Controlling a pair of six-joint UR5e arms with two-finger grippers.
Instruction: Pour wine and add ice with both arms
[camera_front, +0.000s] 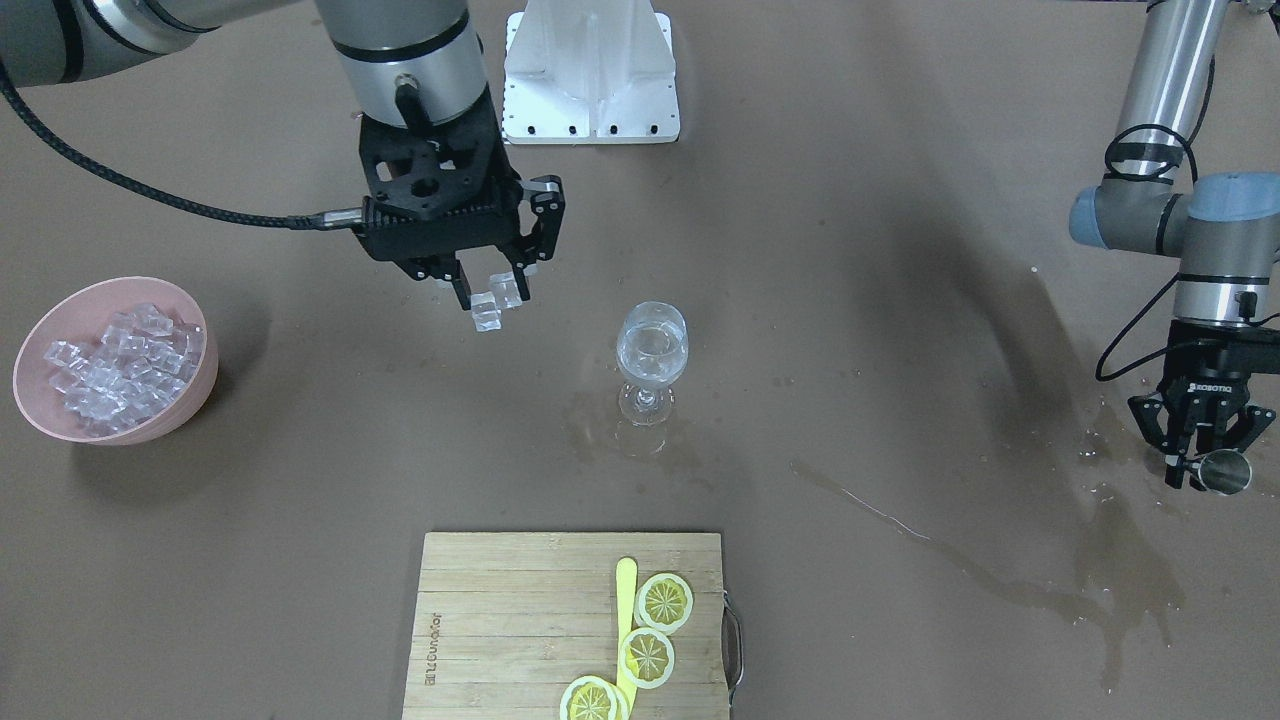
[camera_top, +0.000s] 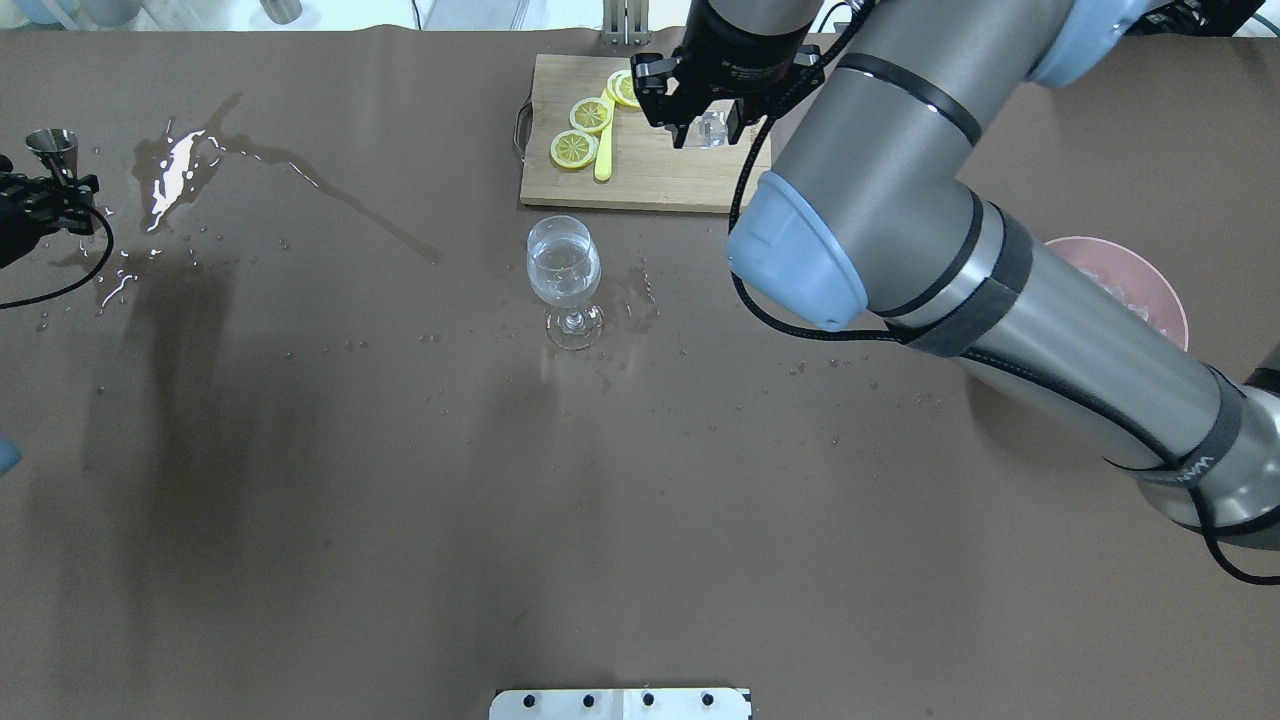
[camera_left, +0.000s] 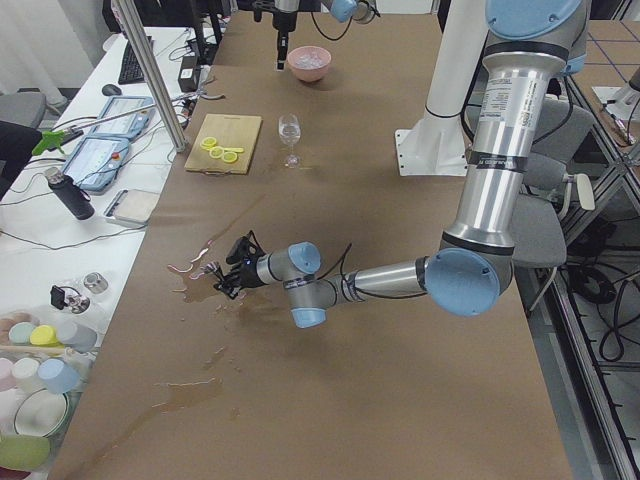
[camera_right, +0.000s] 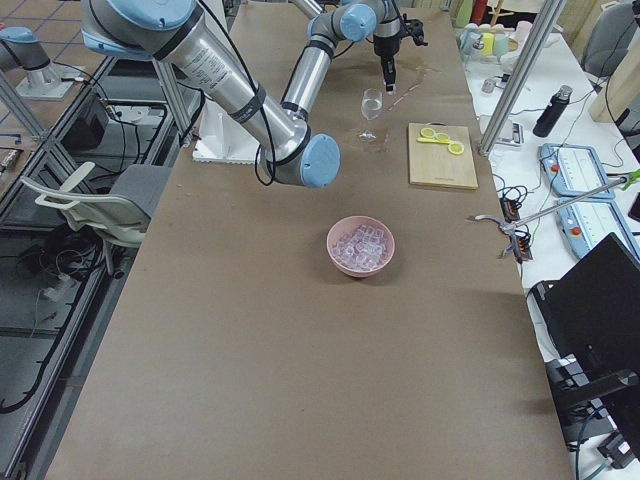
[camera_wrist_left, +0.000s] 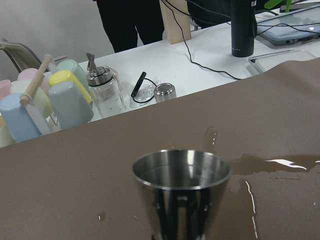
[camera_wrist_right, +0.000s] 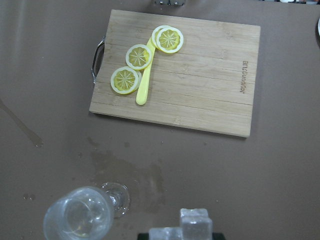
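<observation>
Near the glass (camera_front: 652, 360), right pincer (camera_front: 493, 293) clamps ice cubes (camera_front: 486, 318) — left pincer (camera_front: 1205, 476) clamps a jigger (camera_front: 1227, 472).

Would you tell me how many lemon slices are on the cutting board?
3 lemon slices on the cutting board, in a diagonal row: one nearest the metal handle, one in the middle, one farthest from it, which may hide another.

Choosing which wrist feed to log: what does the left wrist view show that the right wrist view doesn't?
Left wrist only: the steel jigger up close, a wet spill, coloured cups on a side bench. Right wrist only: ice cubes at the bottom edge, the wine glass, the cutting board with lemon slices. Both: the brown table.
</observation>
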